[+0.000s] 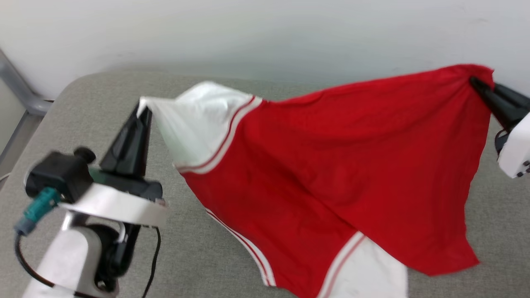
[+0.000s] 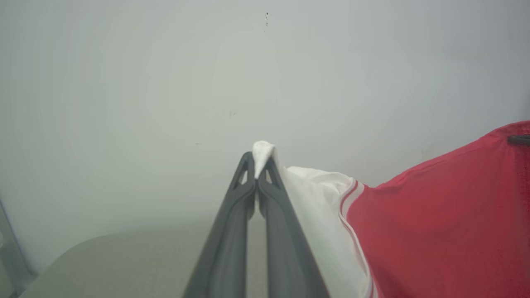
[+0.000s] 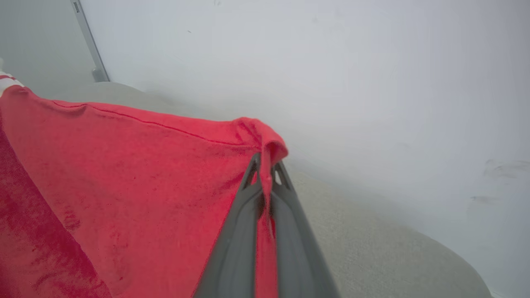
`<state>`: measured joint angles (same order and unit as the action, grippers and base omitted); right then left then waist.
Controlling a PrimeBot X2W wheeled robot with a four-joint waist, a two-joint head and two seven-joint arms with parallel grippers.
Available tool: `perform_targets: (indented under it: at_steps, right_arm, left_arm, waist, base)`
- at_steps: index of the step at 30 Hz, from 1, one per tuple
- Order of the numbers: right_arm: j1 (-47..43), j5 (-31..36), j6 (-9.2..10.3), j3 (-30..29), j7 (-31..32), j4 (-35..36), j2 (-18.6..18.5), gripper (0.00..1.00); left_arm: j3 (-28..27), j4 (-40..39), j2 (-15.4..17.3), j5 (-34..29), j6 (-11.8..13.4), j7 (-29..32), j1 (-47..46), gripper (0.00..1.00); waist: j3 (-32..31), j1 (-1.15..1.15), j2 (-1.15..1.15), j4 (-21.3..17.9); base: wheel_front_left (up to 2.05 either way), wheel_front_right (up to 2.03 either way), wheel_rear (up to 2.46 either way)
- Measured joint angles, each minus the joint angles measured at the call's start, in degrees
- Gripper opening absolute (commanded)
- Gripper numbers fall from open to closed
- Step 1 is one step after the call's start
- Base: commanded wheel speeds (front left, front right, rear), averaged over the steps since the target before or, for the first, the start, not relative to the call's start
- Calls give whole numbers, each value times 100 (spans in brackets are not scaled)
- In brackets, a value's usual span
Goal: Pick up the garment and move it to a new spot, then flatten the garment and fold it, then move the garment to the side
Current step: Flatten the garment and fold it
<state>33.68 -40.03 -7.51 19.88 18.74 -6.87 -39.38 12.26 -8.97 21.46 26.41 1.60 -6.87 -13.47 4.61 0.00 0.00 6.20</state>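
Between the fingers of the left gripper a corner of white cloth is clamped. The jaws are closed on it, and in the left wrist view a small white tuft pokes out past the tips. The part of the cloth inside the jaws is hidden.

The right gripper is likewise closed on cloth: it pinches a bunched red corner, which folds over the fingertips in the right wrist view. The body of this gripper is cut off by the right edge of the head view.

The red jersey T-shirt hangs spread between the two grippers, held up at both ends with its top edge pulled nearly taut. The side facing the head camera is plain red.

- The upper white sleeve, edged with red-and-white striped trim, leads to the left gripper.
- The lower white sleeve runs off the bottom edge of the head view, so its end cannot be seen.
- Whether the lower red hem touches the surface below cannot be told — the head view is soft with blur.

Below the T-shirt lies a grey fabric cushion with rounded corners. Behind it stands a plain pale wall, and a grey metal post rises at the far left.
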Motion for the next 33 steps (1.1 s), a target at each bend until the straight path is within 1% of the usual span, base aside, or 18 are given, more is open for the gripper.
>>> perform_targets:
  at_steps: [6,7,9,13,18,23,24,25,29,33]
  right_arm:
    - [-107,294,0,-825,98,680,225,0]
    - [-108,377,0,-1078,151,872,298,0]
    - [-104,441,-1,-1304,207,1051,368,0]
    - [-2,578,-1,-1634,377,1354,502,0]
    - [337,686,-1,-1844,600,1593,579,0]
    - [967,731,0,-1924,812,1667,586,0]
    - [967,731,0,-1924,812,1667,586,0]
    - [1343,737,-1,-1946,878,1663,546,0]
    - [2213,775,0,-1909,991,1505,503,0]
    - [3286,836,-1,-1667,1002,902,492,0]
  left_arm:
    - [-97,-421,170,-20,-55,345,-996,0]
    - [-105,-477,223,-45,-89,453,-1357,0]
    - [-101,-510,297,-68,-136,564,-1727,0]
    - [-74,-564,339,-94,-215,779,-2384,0]
    - [1,-453,327,-96,-313,971,-3245,0]
    - [43,-141,202,-4,-430,1051,-4173,0]
    - [43,-141,202,-4,-430,1051,-4173,0]
    - [57,54,179,2,-494,1071,-4587,0]
    - [111,616,138,3,-617,1045,-5572,0]
    - [177,1306,110,16,-744,953,-6544,0]
  waist:
    - [-21,0,0,-126]
    - [12,0,0,-149]
    - [55,0,0,-167]
    - [173,0,0,-197]
    - [418,0,0,-215]
    - [830,0,0,-207]
    - [830,0,0,-207]
    - [1045,0,0,-200]
    - [1547,0,0,-183]
    - [2064,1,0,-164]
  base:
    - [0,0,0]
    - [0,0,0]
    - [0,0,0]
    - [0,0,0]
    - [0,0,0]
    - [0,0,0]
    - [0,0,0]
    - [0,0,0]
    - [0,0,0]
    - [0,0,0]
